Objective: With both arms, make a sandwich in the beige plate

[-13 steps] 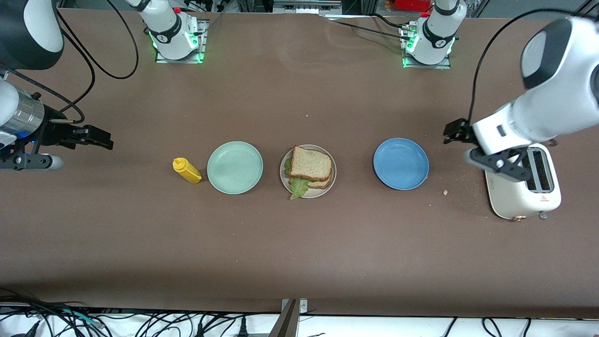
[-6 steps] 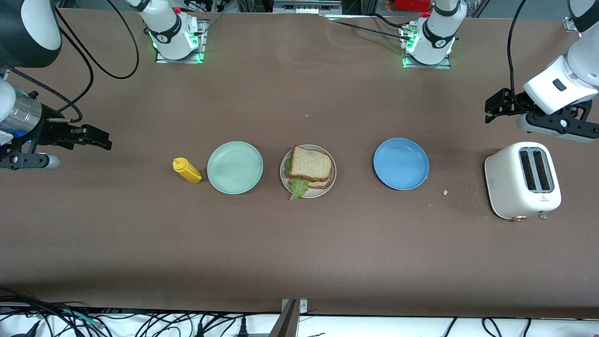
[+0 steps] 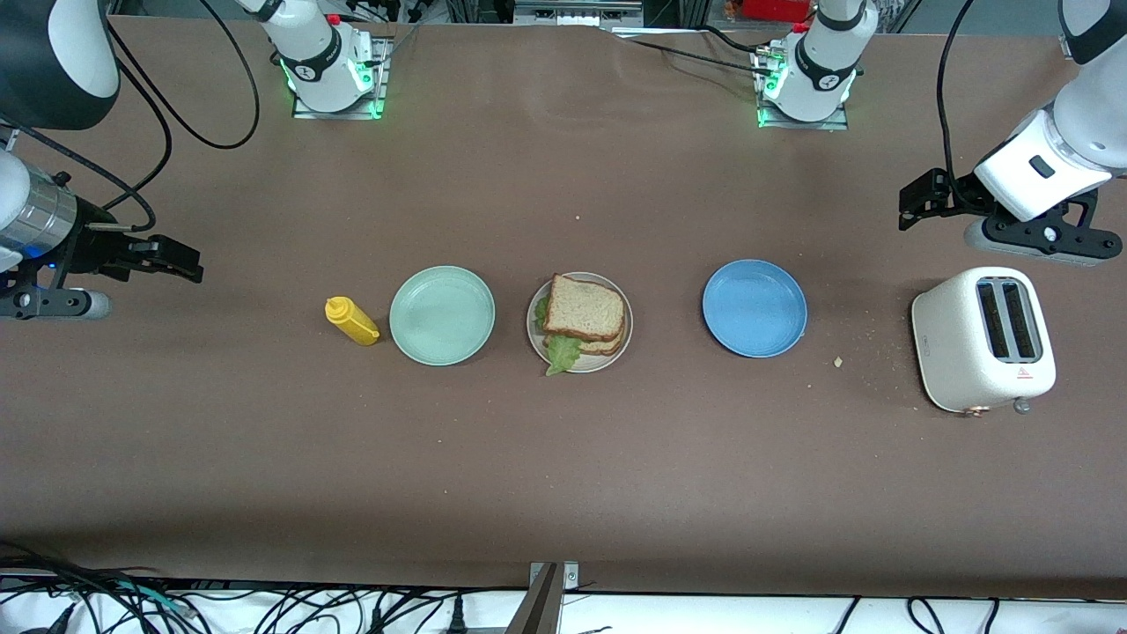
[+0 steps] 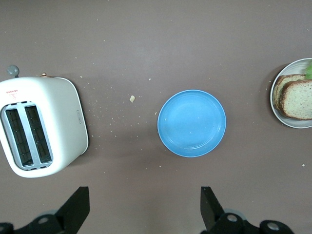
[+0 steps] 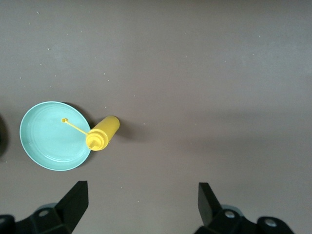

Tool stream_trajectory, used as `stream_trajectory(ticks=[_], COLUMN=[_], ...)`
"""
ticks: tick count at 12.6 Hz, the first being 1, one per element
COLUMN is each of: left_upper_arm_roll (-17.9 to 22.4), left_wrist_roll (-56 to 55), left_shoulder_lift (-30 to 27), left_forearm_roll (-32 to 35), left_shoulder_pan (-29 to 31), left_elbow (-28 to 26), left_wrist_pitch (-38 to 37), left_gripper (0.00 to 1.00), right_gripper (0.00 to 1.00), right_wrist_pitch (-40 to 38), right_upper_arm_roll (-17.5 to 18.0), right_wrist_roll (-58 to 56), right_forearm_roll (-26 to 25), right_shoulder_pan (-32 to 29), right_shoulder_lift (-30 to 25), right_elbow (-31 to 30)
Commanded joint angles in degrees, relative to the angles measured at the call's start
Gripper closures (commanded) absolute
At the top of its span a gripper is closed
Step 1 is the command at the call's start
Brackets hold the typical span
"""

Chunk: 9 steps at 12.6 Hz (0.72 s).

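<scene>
Item: sandwich [image 3: 585, 319]. Two tan bread slices with dark crust, stacked slightly askew, a green lettuce leaf [image 3: 561, 352] showing between them and overhanging the rim on the side nearer the front camera. It sat on the beige plate [image 3: 625, 330], at the middle of the brown worktop [image 3: 563, 475].

Item: mint-green plate [image 3: 442, 315]. It lay just beside the beige plate, toward the right arm's end of the worktop, apart from it, with nothing on it.

Item: yellow squeeze bottle [image 3: 351, 320]. It stood upright just beside the mint-green plate, toward the right arm's end.

Item: blue plate [image 3: 755, 308]. It lay near the beige plate, toward the left arm's end, with nothing on it.

Item: white toaster [image 3: 983, 339]. It stood at the left arm's end, both slots facing up. Crumbs [image 3: 837, 361] were scattered on the worktop between it and the blue plate.

Item: left end effector [image 3: 916, 202]. It hung above the worktop at the left arm's end, beside the toaster and not over it; its fingers [image 4: 78, 207] were spread wide with nothing between them.

Item: right end effector [image 3: 176, 261]. It hung above bare worktop at the right arm's end, well apart from the bottle; its fingers [image 5: 75, 201] were likewise spread wide and held nothing.
</scene>
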Motion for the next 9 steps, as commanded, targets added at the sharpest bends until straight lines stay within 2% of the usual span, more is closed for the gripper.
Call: stream_trajectory(ticks=[1,9], left_upper_arm_roll=[-0.12,-0.3], left_wrist_roll=[-1.16,-0.81], left_shoulder_lift=[-0.66,-0.66], left_forearm_roll=[-1.03,-0.95], left_shoulder_pan=[-0.23,-0.5], left_elbow=[-0.2,-0.11], left_wrist_pitch=[-0.73,-0.73], left_gripper=[0.0,0.0], right_gripper=[0.0,0.0], right_wrist_pitch=[-2.92,-4.34], right_upper_arm_roll=[0.53,0.53], right_wrist_roll=[-0.92,-0.92], right_forearm_roll=[-1.1,-1.37], right_shoulder_pan=[-0.07,0.02], right_shoulder_lift=[-0.86,-0.95], right_elbow=[1.16,1.16])
